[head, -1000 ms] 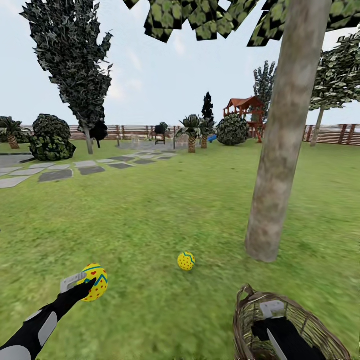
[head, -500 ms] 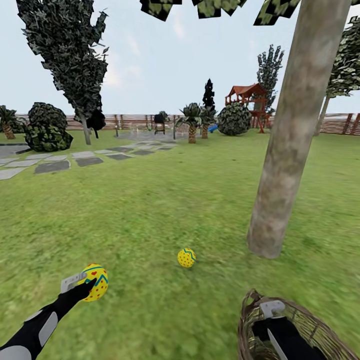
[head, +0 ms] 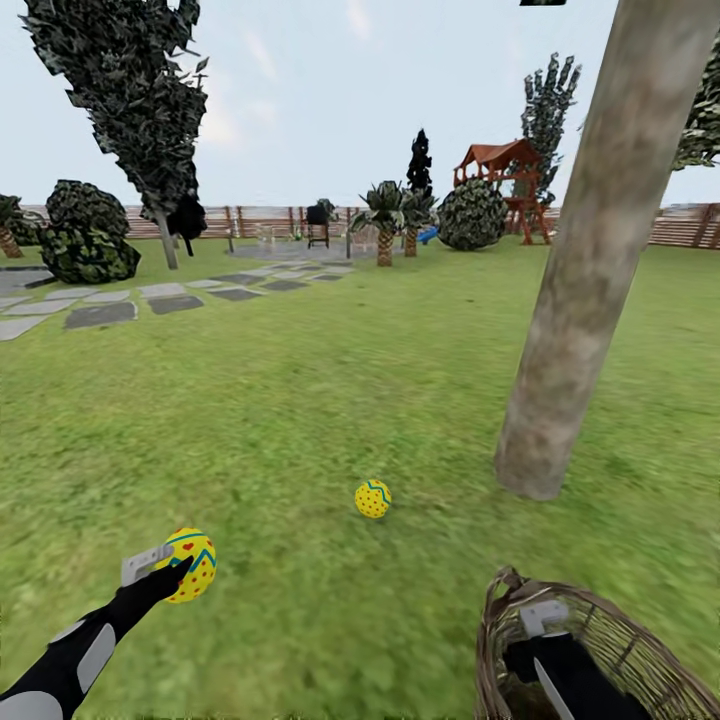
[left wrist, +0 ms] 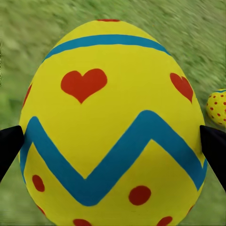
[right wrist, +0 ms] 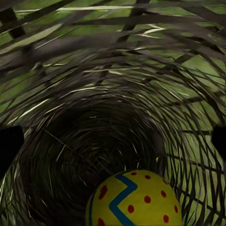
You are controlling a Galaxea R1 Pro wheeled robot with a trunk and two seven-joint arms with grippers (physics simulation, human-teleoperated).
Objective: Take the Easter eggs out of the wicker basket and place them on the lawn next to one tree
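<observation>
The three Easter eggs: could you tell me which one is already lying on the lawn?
The egg on the grass near the tree trunk lies free. Another egg is held in the left gripper, and the third sits inside the wicker basket.

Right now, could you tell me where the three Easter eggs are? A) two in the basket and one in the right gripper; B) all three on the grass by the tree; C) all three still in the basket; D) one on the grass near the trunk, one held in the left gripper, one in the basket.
D: one egg lies on the lawn near the tree, the left gripper clamps a second egg, and the third egg sits inside the wicker basket, ahead of the right gripper.
</observation>
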